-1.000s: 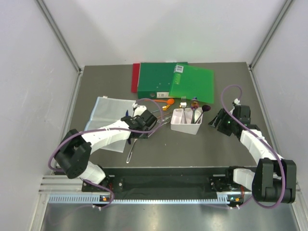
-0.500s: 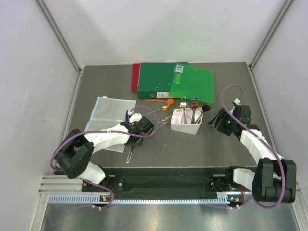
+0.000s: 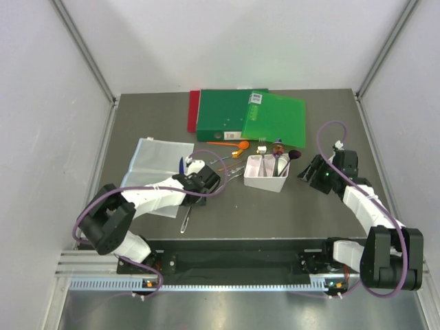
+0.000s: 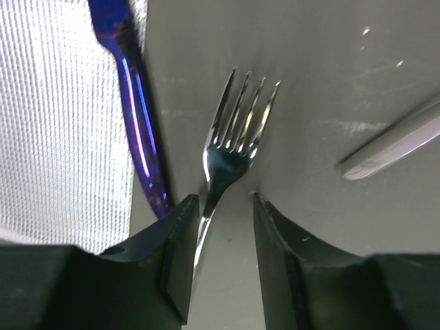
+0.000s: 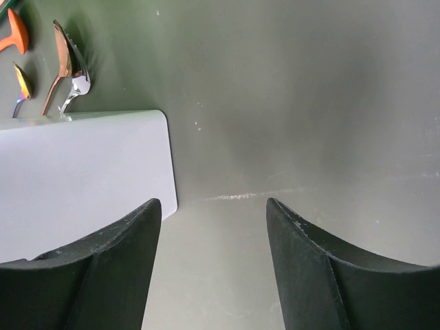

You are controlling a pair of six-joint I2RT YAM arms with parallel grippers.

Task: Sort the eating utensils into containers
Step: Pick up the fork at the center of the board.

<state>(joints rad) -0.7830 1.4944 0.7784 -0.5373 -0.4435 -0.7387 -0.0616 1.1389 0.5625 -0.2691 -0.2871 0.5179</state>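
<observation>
A dark grey table (image 3: 309, 220) fills the overhead view. Green folders (image 3: 251, 117) overlap a red folder (image 3: 193, 110) at its far edge, and a clear sheet (image 3: 155, 168) lies left of centre. The left arm (image 3: 148, 196) reaches over the sheet's near corner toward the middle, while the right arm (image 3: 361, 199) bends in from the right. The white bin (image 3: 265, 183) sits near the table's centre, between the two claws, with a few utensils in it. A purple spoon (image 3: 293, 155) shows at its far right corner, though whether inside or just behind cannot be told. An orange spoon (image 3: 230, 144) lies on the table just beyond the bin, near the folders. The right claw (image 5: 213, 206) hovers just right of the bin with its fingers spread wide, only bare table between them and nothing held. The left claw (image 4: 220, 206) is down at the table beside the sheet, jaws partly parted and straddling the neck of a silver fork (image 4: 237, 130). The fork lies flat with its tines pointing away from the claw. A gap shows between its neck and the finger on the right of the wrist view, so it is not clamped. A dark blue knife (image 4: 141, 130) lies just beside the fork along the sheet's edge. A pale handle (image 4: 395, 144) lies apart on the fork's other side.
</observation>
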